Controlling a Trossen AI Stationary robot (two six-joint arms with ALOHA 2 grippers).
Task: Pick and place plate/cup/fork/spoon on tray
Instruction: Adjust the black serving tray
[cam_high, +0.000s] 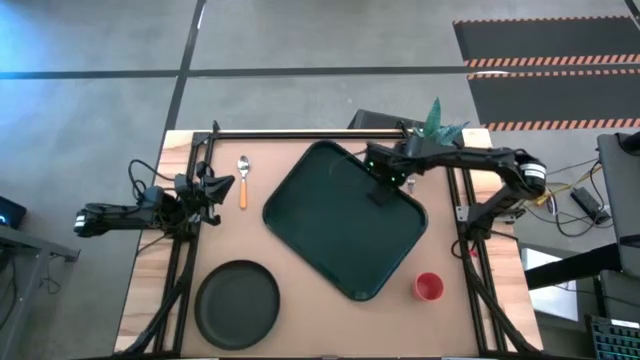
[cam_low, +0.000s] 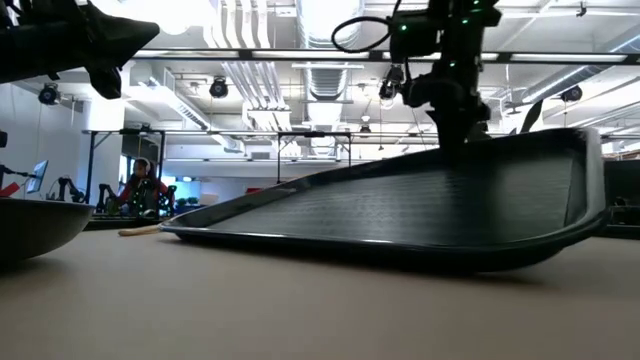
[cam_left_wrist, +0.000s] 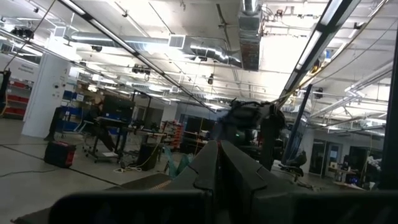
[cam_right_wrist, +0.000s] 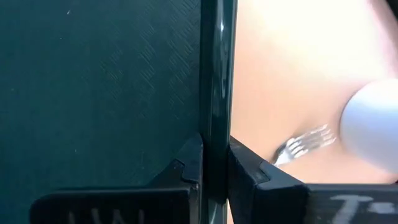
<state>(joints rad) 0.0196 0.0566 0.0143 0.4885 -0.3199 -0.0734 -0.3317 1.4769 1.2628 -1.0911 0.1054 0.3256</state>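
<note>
Over the far right part of the table, the right gripper (cam_high: 385, 178) pinches the rim of the tray (cam_high: 330, 225) — in the right wrist view its two dark fingers (cam_right_wrist: 186, 165) press on either side of the tray's raised edge, one on the green inner face and one on the outer. From the low view the tray sits tilted, the gripped side lifted off the table (cam_high: 310, 320) and the opposite edge resting on the wood. Seen from above, the tray lies at an angle across the middle of the table. Just beyond the gripped rim, the fork (cam_right_wrist: 305, 143) shows only its silver tines, lying on the table next to a blurred white round object (cam_right_wrist: 373, 127). A green plant (cam_high: 437, 122) stands at the far right edge near the right arm. On the far left, the spoon (cam_high: 243, 180) lies on the table, bowl pointing far, well apart from the tray. Nearer, at the left, the plate (cam_high: 238, 300) rests on the table, clear of the tray. At the near right, the cup (cam_high: 428, 288) stands just beside the tray's corner. Left of the spoon, the left gripper (cam_high: 215, 188) waits above the table — its fingers pressed together on nothing.
</note>
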